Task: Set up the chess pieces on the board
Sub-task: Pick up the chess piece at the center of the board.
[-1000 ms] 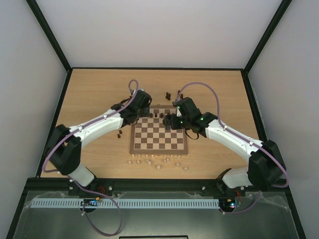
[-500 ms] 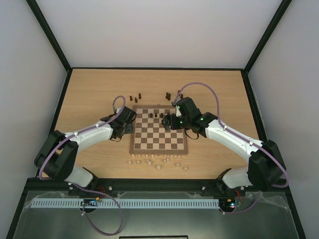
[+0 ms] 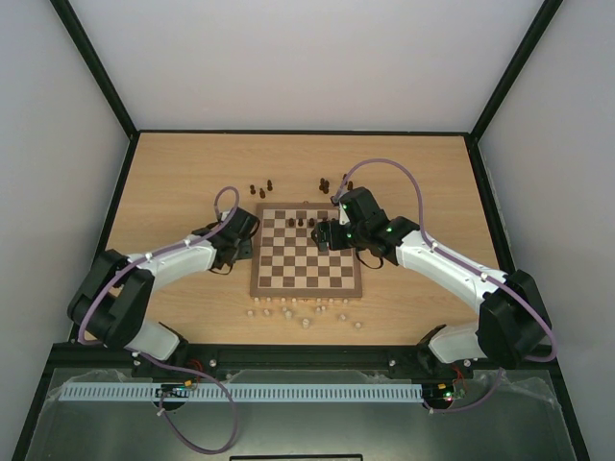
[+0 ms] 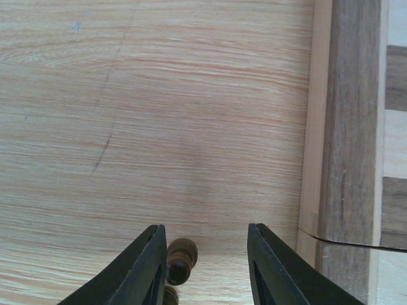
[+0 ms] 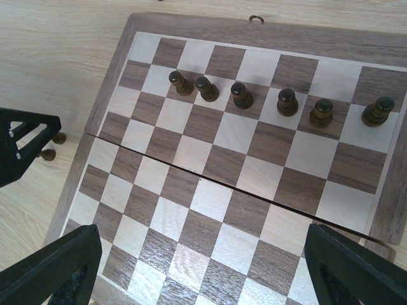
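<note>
Left gripper [image 4: 205, 234] has pulled back from the far corner of the board [image 4: 346, 127] to its left edge. Its fingers [image 4: 145, 270] are parted and grip nothing. A dark chess piece [image 4: 181, 260] sits between them at the frame's bottom, just beside the left-hand one. Right gripper [image 5: 203, 232] hangs over the board, spread wide.

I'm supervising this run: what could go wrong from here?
The dark piece sits off-centre between the left gripper's fingers, close against one; closing may tip or flick it. A second piece lies right beside it and may get nudged. The open right gripper hangs over the board near six placed pieces; a low move might topple them.
</note>
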{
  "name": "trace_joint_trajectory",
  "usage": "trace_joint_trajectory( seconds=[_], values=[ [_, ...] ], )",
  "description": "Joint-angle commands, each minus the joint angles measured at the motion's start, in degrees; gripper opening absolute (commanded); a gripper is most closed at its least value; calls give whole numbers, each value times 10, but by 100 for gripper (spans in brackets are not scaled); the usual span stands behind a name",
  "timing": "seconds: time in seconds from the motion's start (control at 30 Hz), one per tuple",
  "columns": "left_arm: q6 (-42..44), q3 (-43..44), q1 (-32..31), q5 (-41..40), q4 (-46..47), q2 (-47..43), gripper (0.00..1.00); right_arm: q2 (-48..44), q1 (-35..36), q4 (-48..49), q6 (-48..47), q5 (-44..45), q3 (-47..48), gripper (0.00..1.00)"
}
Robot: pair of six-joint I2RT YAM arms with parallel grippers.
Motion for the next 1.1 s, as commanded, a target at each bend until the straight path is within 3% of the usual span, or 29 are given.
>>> trace_joint_trajectory(
  seconds=[0.0,0.17,0.6,0.87,1.07],
  values=[
    [-5,-13,4,-2,1,8,38,4,1,-6,-2,-2,-7,88],
    [-10,-16,6,-10,-3,2,43,3,1,-5,-2,-5,-7,89],
    [-12,-17,6,-16,-10,15,42,7,1,-3,-1,-5,-8,88],
    [-10,-16,8,-10,-6,25,33,7,1,-2,-1,-6,-8,88],
    [-6,-10,9,1,-5,32,17,8,1,-1,-1,-3,-10,88]
  ],
)
